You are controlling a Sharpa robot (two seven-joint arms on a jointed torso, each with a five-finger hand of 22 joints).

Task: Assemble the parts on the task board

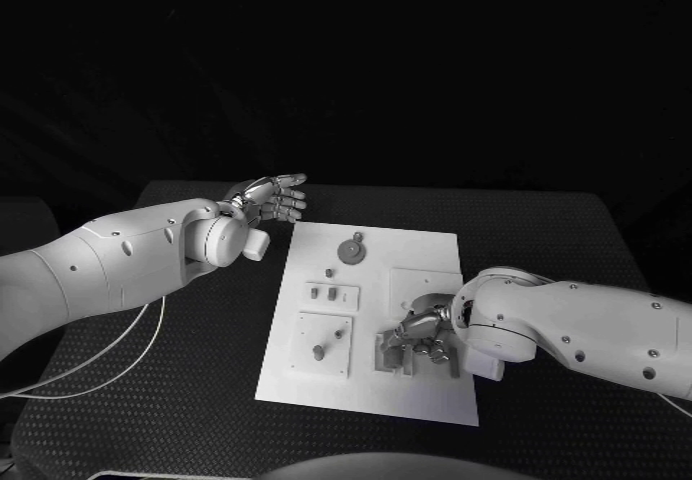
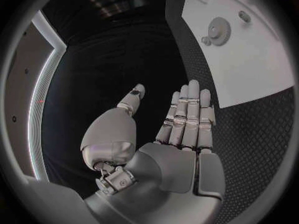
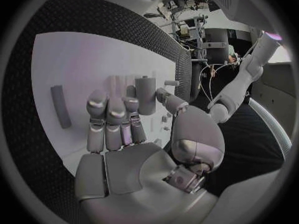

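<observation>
My right robot hand is down on the task board, at its near right part, over a raised fixture there. In the right wrist view my fingers are curled forward around a grey cylindrical part lying on its side; the thumb lies alongside it, and I judge that I am holding it, though the contact itself is partly hidden behind the fingers. A flat grey bar lies on the board just off to one side of that hand.

My left robot hand hovers off the board's far left corner, above the black surface, fingers spread and straight, holding nothing. From its wrist camera I see the gear-like disc lying flat near the far end of the board.

Other small parts stand on the left half of the board: a pair of short pegs and two pegs on a square plate nearer to me.

I judge the step in hand to be seating the cylindrical part in its place at the near right. The next move calls for keeping it level, lining it over its socket and pressing straight down; a tilt could jam it.
</observation>
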